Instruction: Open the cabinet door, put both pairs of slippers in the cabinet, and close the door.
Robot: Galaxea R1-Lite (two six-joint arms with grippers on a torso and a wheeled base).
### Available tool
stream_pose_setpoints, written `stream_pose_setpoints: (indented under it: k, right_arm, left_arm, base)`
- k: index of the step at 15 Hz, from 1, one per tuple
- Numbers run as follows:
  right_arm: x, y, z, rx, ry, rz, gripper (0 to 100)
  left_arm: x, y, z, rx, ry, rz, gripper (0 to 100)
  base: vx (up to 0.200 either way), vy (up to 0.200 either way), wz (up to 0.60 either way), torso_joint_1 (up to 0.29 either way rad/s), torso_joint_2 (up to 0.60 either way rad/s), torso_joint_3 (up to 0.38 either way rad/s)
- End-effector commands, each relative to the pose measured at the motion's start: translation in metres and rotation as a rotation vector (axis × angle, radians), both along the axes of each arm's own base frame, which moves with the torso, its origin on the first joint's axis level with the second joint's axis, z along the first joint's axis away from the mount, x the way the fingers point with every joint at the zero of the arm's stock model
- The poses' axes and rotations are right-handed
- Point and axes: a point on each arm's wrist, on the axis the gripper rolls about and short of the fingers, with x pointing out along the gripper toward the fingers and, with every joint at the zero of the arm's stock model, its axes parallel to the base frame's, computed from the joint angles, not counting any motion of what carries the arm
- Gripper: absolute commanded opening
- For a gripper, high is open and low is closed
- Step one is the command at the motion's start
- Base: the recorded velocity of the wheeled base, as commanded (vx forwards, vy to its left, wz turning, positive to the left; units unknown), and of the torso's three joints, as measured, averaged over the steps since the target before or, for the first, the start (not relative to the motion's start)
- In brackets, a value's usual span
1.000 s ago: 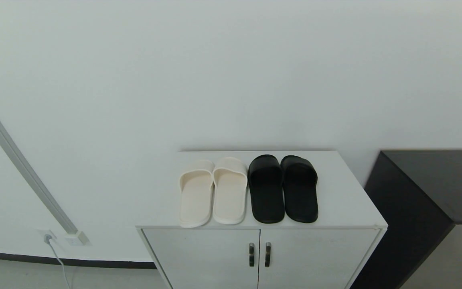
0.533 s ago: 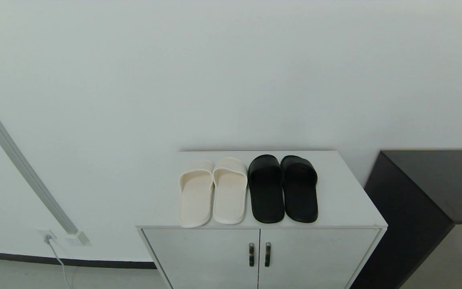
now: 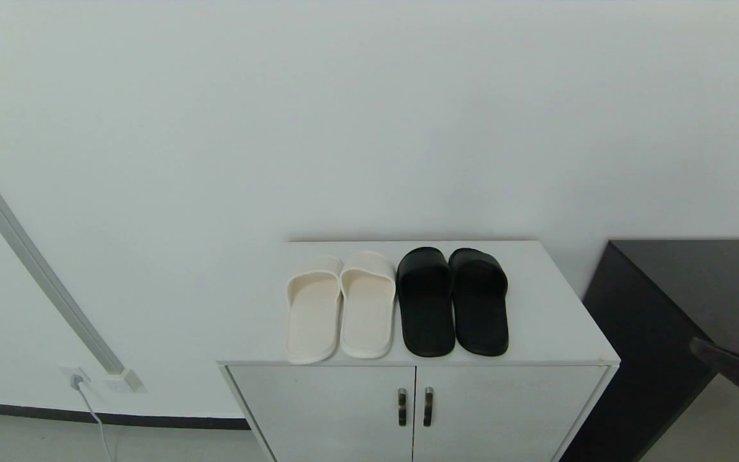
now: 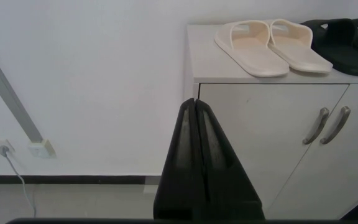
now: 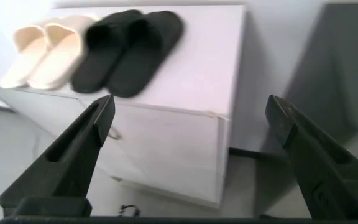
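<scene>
Head view's edge cuts off the cabinet doors [image 3: 318, 410].

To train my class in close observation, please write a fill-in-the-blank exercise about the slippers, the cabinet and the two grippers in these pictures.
1. In the head view, the cream slippers lie to the ___ of the black slippers.
2. Both pairs rest on ___ of the white cabinet.
3. The cabinet doors are ___.
4. The left gripper is shut; the right gripper is ___.
Missing words: left; top; shut; open.
</scene>
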Motion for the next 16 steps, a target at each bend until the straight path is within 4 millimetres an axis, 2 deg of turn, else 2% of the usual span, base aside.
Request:
stream_pose_setpoints:
  k: [1,3,4,5,10,13,16]
  right_arm:
    - [0.040,0.069,0.013,-0.002,0.060,0.104,100]
    - [0.058,0.092,0.014,-0.004,0.084,0.107,100]
    - [0.058,0.092,0.014,-0.004,0.084,0.107,100]
    - [0.070,0.106,0.011,0.006,0.099,0.070,100]
    - [0.095,0.155,-0.002,0.017,0.035,0.018,100]
    - [0.126,0.188,-0.016,-0.022,0.030,-0.086,100]
    - [0.148,0.211,-0.036,-0.044,0.039,-0.155,100]
  left_arm:
    - [0.000,0.000,0.000,0.000,0.000,0.002,0]
    - [0.000,0.000,0.000,0.000,0.000,0.001,0]
    - [0.000,0.000,0.000,0.000,0.000,0.001,0]
    - [0.000,0.000,0.000,-0.002,0.000,-0.001,0]
    - [0.000,0.000,0.000,-0.003,0.000,-0.002,0]
    - [0.000,0.000,0.000,0.001,0.000,-0.007,0]
    - [0.000,0.000,0.000,0.000,0.000,-0.007,0]
  base:
    - [0.000,0.000,0.00,0.000,0.00,0.000]
    - [0.000,0.000,0.00,0.000,0.00,0.000]
    - [0.000,0.000,0.00,0.000,0.00,0.000]
    - [0.000,0.000,0.00,0.000,0.00,0.000]
    - [0.000,0.000,0.00,0.000,0.00,0.000]
    - [0.000,0.000,0.00,0.000,0.00,0.000]
    - [0.000,0.000,0.00,0.000,0.00,0.000]
